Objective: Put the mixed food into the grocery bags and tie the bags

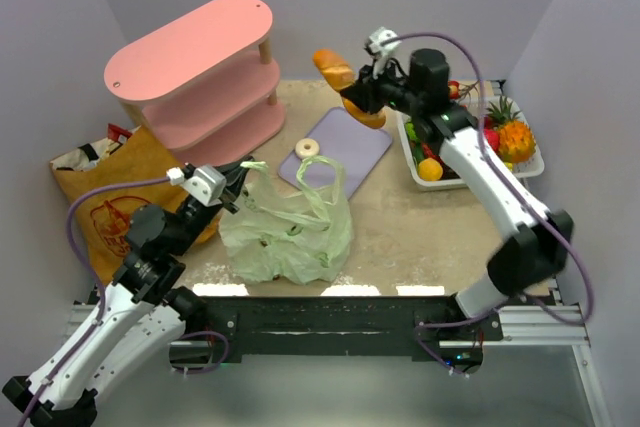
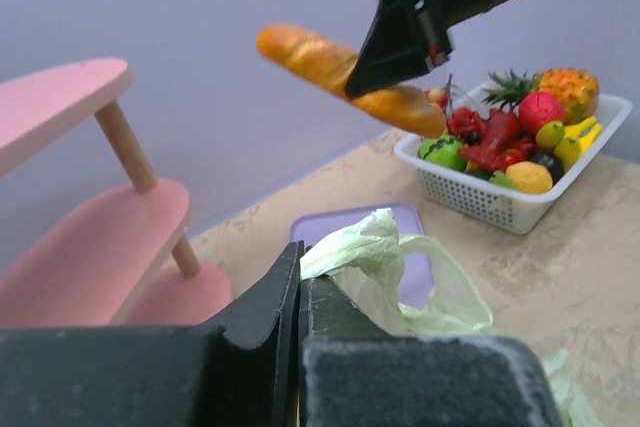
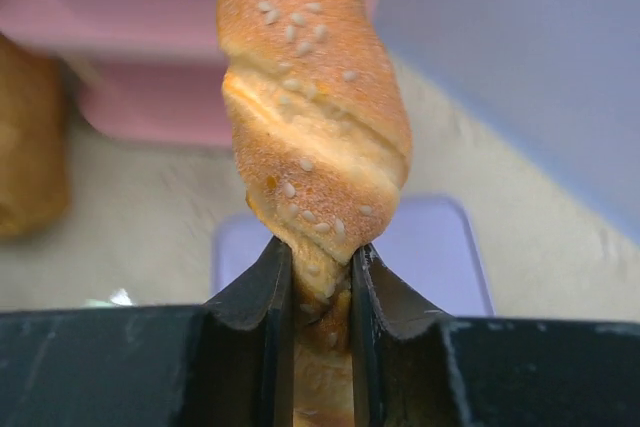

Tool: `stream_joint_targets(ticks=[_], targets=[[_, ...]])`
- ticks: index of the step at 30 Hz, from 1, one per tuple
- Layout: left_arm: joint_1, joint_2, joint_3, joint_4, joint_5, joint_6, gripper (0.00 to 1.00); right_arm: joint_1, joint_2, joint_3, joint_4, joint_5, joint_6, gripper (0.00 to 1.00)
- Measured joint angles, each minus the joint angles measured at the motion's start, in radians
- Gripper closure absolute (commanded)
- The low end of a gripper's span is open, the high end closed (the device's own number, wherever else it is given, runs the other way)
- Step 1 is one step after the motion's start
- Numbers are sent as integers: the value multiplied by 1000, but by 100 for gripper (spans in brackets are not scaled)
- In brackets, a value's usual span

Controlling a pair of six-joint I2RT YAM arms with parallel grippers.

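The right claw [image 3: 320, 259] pinches a bread loaf [image 1: 334, 69] aloft over the desk's [image 1: 430, 232] far side; the left claw [image 2: 300, 265], pressed together, apparently grips the green plastic bag [image 1: 290, 232] near centre.

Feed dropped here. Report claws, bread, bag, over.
Right claw shut on bread loaf, aloft above purple mat. Left claw shut on green plastic bag at its handle. Ring-shaped bread seen on mat between loaf and bag.
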Motion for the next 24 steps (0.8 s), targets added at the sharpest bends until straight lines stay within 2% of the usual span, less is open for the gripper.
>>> stream_joint_targets(ticks=[3,5,9,13,18,24], targets=[[0,2,13,34,43,0,100,0,-274,-217,236,-105,138,100],[0,3,14,47,68,0,100,12,-412,-377,476,-166,251,100],[0,12,14,55,109,-1,100,94,-529,-616,829,-223,412,100],[0,14,14,56,135,-2,100,225,-439,-704,1057,-261,533,100],[0,12,13,68,144,-5,100,307,-272,-793,1357,-277,742,100],[0,4,10,73,142,-8,100,323,-127,-800,1454,-276,922,100]])
